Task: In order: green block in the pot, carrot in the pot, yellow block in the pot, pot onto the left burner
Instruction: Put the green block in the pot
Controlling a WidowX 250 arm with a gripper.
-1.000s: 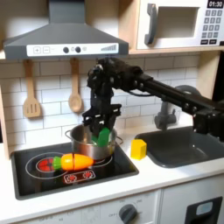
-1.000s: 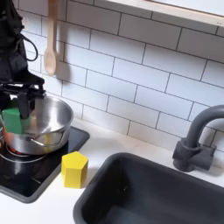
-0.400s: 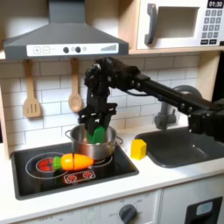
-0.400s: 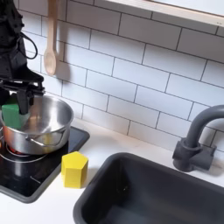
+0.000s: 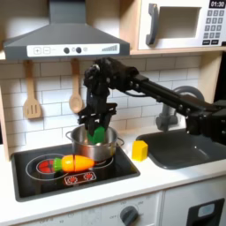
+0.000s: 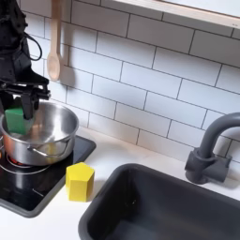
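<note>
Gripper (image 5: 98,124) clamped on green block (image 5: 98,135) just above pot (image 5: 83,148) rim; carrot (image 5: 74,163) beside pot (yellow block (image 5: 139,149) near sink edge).

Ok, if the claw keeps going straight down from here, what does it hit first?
Most likely the pot's inside bottom: the claw points down over its opening, holding the green block. Depth is hard to judge.
</note>
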